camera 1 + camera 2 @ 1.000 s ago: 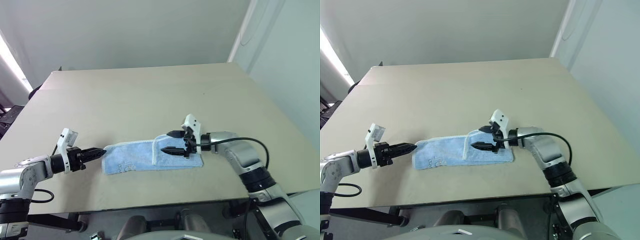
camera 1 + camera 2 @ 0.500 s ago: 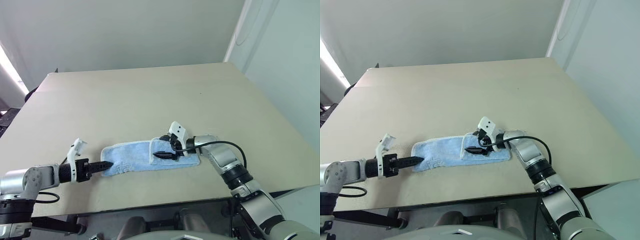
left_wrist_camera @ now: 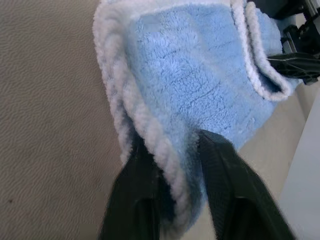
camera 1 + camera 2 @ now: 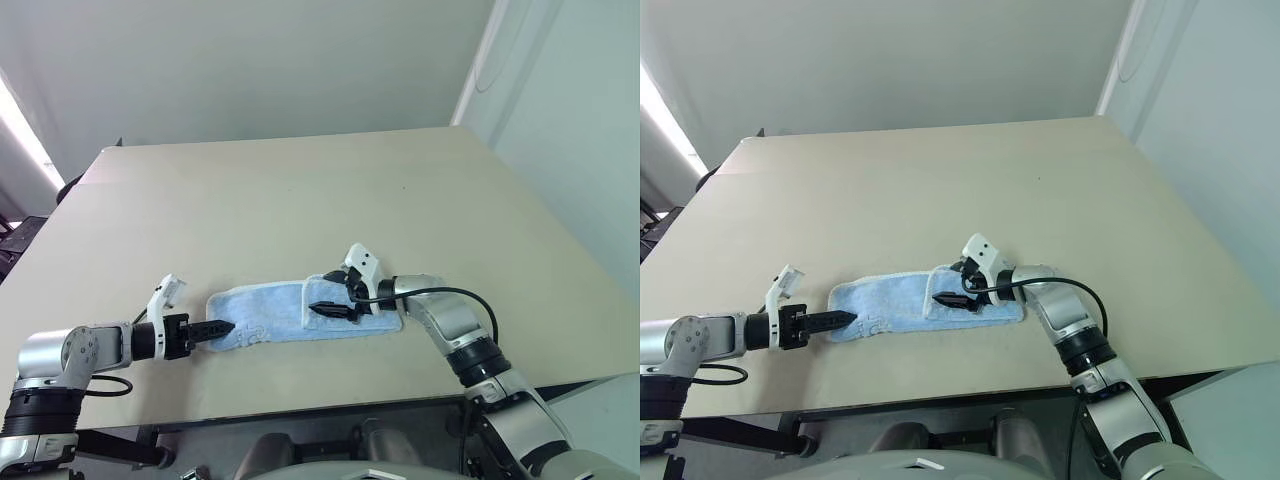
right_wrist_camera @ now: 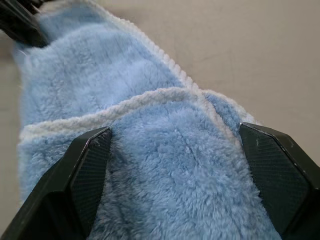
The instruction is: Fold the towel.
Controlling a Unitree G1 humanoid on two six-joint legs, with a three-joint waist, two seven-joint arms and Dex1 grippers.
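The table (image 4: 300, 200), a tan top w/ nothing else on it, is filling most of the head views; its near-left corner is running out of frame and its near edge is partly hidden behind the two arms. The towel (image 4: 270, 312) is lying near the near edge, roughly mid-width, folded into a long narrow strip running parallel to that edge, w/ its right end doubled over as a flap edged in white. A faint darker mark is showing on the strip's left part, too small to read. The left gripper (image 3: 170, 150) is reaching in from the table's left side and is closing on the towel's left end: in the left wrist view the white edging is lying between the two black fingers (image 3: 135, 190), whose bases are cut off by the frame. The right gripper (image 4: 338, 297) is sitting over the folded flap at the strip's right end, jaws spread wide; in the right wrist view its fingers (image 5: 87, 170) are straddling the flap, tips in shot, but can't tell if they're pressing the cloth or just above it.
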